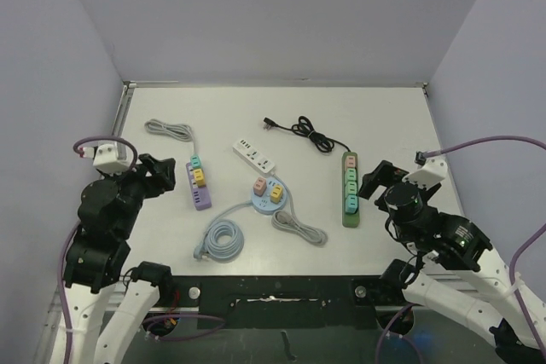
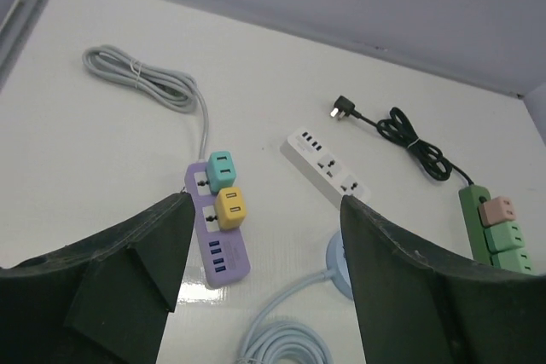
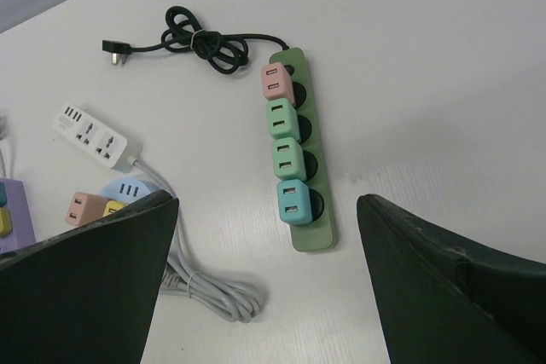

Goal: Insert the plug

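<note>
Four plug cubes (image 3: 288,158) sit in the green power strip (image 3: 316,232) near the table's (image 1: 384,108) right edge, a pink one at the far end and a teal one at the near end. Its black cord (image 3: 205,40) lies bundled toward the far edge. Toward the middle I see a white strip (image 2: 328,166) and a round blue hub (image 1: 269,193). Nearer the left edge, a purple strip (image 2: 223,253) carries a teal cube (image 2: 221,168) and a yellow cube (image 2: 230,208). My right gripper (image 1: 377,181) hangs just beside the green power strip, with only bare table between. My left gripper (image 1: 160,174) hangs near the purple strip. Both are spread wide, gripping nothing.
</note>
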Robot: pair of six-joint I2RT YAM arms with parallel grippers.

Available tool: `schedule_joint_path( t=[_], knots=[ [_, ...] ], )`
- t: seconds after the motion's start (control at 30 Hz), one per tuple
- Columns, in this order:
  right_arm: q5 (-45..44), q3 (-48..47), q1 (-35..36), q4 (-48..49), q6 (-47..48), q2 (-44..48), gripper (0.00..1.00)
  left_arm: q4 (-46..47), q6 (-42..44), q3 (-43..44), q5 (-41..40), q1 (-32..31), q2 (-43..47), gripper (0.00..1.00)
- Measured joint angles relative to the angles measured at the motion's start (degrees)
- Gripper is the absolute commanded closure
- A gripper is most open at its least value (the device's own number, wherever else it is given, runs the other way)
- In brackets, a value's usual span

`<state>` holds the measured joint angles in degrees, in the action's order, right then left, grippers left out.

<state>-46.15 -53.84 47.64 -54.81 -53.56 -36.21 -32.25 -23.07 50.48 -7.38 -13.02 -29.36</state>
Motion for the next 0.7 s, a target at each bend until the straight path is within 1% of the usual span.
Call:
schedule_joint_path(
  t=[0.1, 0.27, 0.53, 0.7],
  knots=[
    [-0.02, -1.86, 0.00, -2.01, 1.95, 1.27, 0.11, 0.00, 1.03, -0.02, -2.14, 0.00, 3.89, 0.30],
    [-0.42, -5.11, 0.00, -4.59, 4.15, 2.80, 0.07, -0.35, 2.38, 0.24, -5.09, 0.00, 8.41, 0.30],
    [-3.08, -12.63, 0.00, -9.53, 6.58, 4.94, 0.05, -5.33, 2.97, 7.17, -13.38, 0.00, 8.74, 0.29],
    [-5.31, -15.82, -0.09, -11.13, 8.04, 7.34, 0.05, -7.19, 2.97, 8.70, -16.92, 0.00, 8.72, 0.28]
  ],
)
